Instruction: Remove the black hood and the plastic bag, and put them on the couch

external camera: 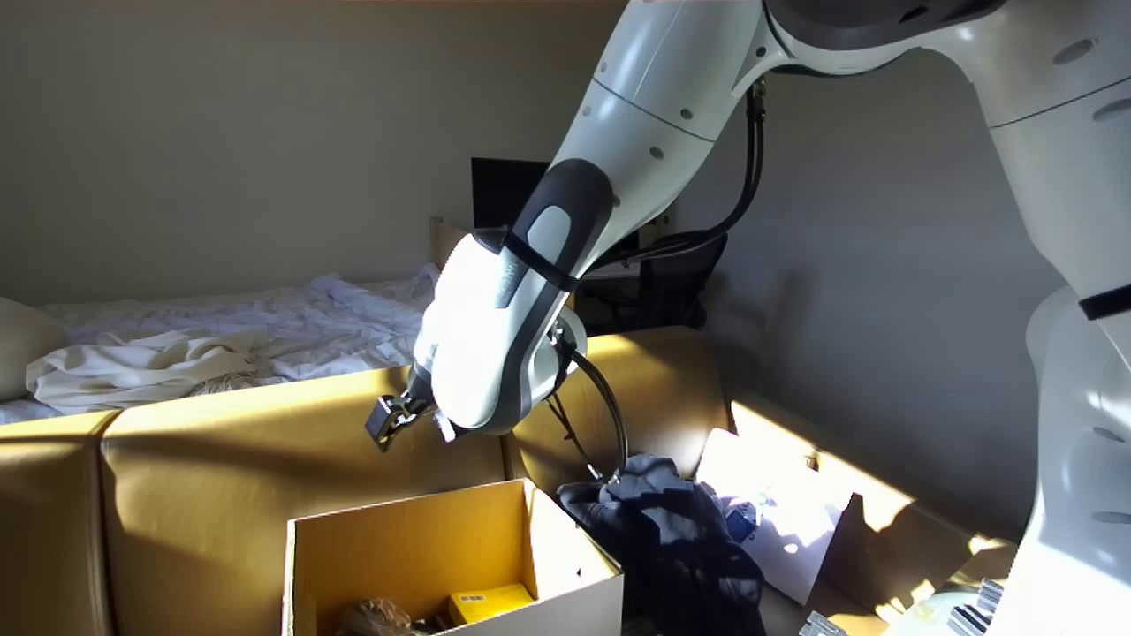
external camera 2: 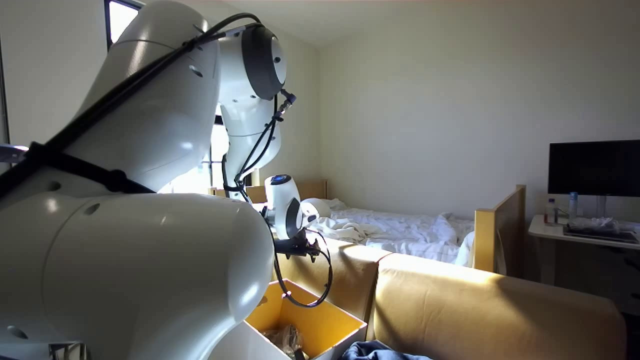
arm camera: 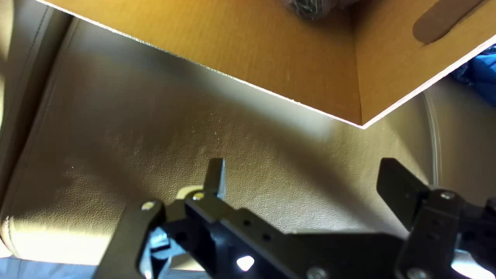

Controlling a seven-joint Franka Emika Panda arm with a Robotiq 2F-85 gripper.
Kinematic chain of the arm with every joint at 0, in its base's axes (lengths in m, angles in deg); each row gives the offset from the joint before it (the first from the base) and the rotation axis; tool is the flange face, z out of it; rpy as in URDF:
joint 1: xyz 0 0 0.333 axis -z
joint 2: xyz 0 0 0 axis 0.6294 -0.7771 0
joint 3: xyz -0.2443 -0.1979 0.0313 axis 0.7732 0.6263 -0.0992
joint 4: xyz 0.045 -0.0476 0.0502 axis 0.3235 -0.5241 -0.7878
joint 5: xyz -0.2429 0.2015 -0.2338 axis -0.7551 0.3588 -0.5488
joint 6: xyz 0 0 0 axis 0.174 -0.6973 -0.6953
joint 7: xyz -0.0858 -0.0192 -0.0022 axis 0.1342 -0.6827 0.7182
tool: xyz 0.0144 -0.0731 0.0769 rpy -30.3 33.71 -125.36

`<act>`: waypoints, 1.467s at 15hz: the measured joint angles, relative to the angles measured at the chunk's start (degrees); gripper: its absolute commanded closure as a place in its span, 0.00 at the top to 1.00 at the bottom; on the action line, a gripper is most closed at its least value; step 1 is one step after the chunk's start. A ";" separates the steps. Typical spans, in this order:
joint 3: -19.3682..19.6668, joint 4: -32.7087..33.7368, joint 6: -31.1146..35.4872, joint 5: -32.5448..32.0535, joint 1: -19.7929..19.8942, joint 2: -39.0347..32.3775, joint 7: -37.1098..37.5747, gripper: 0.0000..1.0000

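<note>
Across the lower frame, we see a tan couch; mid-left, a rumpled bed; the fingers spread wide.

In an exterior view, the couch across the lower half is shining like leather; the wrist view is showing its tiny bumps. At the bottom, the box is looking like dull cardboard, with a crinkly, see-through plastic bag inside. The black hood, lower right, is looking like soft cloth. The robot arm is gleaming, all smooth.
</note>
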 measured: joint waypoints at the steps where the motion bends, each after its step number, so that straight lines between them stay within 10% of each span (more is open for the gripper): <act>1: -0.05 0.03 -0.75 0.03 -0.31 0.32 0.00 1.00; 11: -11.42 6.11 -30.56 0.89 16.43 -5.58 0.00 1.00; 22: -16.04 18.39 -33.26 4.14 21.55 -26.06 -0.01 1.00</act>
